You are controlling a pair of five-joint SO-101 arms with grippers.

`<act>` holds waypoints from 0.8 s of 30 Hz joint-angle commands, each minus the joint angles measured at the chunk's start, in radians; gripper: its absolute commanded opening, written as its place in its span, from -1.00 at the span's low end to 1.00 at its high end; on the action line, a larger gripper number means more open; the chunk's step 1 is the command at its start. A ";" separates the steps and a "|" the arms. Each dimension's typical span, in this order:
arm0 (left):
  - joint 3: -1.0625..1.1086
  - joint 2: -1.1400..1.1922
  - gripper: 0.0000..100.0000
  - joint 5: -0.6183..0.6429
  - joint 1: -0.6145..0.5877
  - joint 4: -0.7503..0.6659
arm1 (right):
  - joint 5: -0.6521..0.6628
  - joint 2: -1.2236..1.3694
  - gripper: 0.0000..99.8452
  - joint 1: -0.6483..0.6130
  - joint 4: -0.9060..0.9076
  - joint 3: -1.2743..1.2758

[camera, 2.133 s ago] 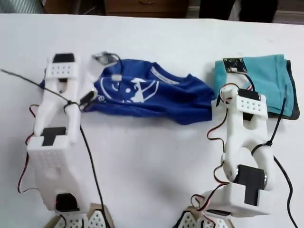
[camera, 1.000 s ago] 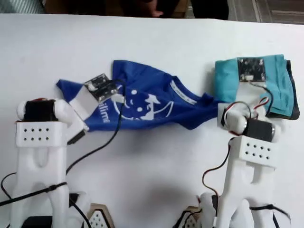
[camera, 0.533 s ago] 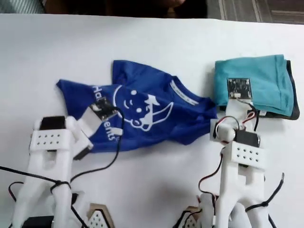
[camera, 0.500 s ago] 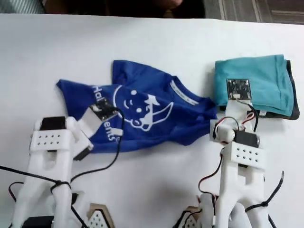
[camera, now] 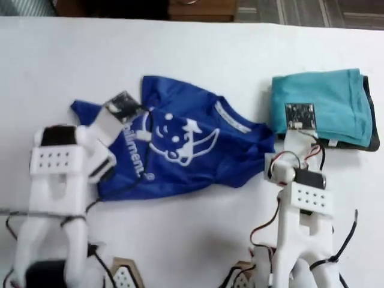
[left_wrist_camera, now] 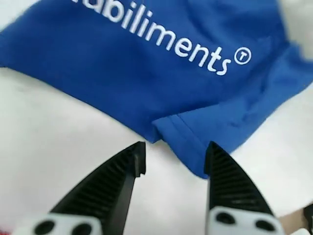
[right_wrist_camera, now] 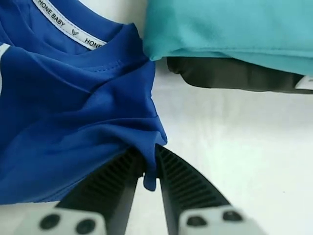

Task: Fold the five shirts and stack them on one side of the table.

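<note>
Blue shirt (camera: 192, 150) is lying print-up and rumpled across the middle of the tabletop (camera: 198, 48), not yet folded, its right end reaching the stack (camera: 348, 114) at the far right. That stack is sitting where the finished pile seems meant to go: a folded teal shirt (camera: 324, 96) is resting on a dark shirt (right_wrist_camera: 230, 73) (the dark one's rim is peeking out underneath).

The right jaws are pinching a bunched corner at the blue shirt's right end, just beside the stack. In the right wrist view they are drawn narrow, with the cloth gripped between them. This hold is probably acting as an anchor, or as one end of a pull, so the cloth can be drawn flat before any fold.

The left jaws are standing wide apart at the shirt's near-left edge, low over the tabletop. A doubled-over bit of hem is lying between the tips but is not gripped. They are placed there, I judge, to take the opposite end: with both ends held, the wrinkles could be stretched out. The left arm (camera: 57, 174) is leaning over the shirt's left part to reach that edge.

The right-hand grip is sitting so near the stack that a careless tug could be dragging the teal shirt askew.
</note>
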 commanded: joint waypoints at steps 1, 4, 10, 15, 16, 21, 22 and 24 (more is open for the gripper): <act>-0.045 0.149 -0.57 0.012 -0.017 -0.052 | -0.008 -0.031 -0.96 -0.005 -0.016 -0.005; -0.082 0.293 -0.57 0.012 -0.015 -0.104 | -0.008 -0.031 -0.96 -0.005 -0.016 -0.005; -0.156 0.468 -0.57 0.002 -0.018 -0.044 | -0.008 -0.031 -0.96 -0.004 -0.016 -0.005; -0.151 0.405 -0.57 -0.091 -0.018 0.048 | -0.008 -0.033 -0.96 -0.004 -0.016 -0.006; -0.143 0.382 -0.57 -0.101 -0.018 0.064 | -0.008 -0.035 -0.96 -0.004 -0.016 -0.006; -0.015 0.262 -0.57 -0.146 -0.018 0.071 | -0.008 -0.039 -0.96 -0.004 -0.016 -0.009; 0.024 0.245 -0.57 -0.157 -0.018 0.049 | -0.008 -0.039 -0.96 -0.004 -0.016 -0.009; 0.096 0.215 -0.57 -0.161 -0.018 -0.011 | -0.008 -0.039 -0.96 -0.004 -0.016 -0.009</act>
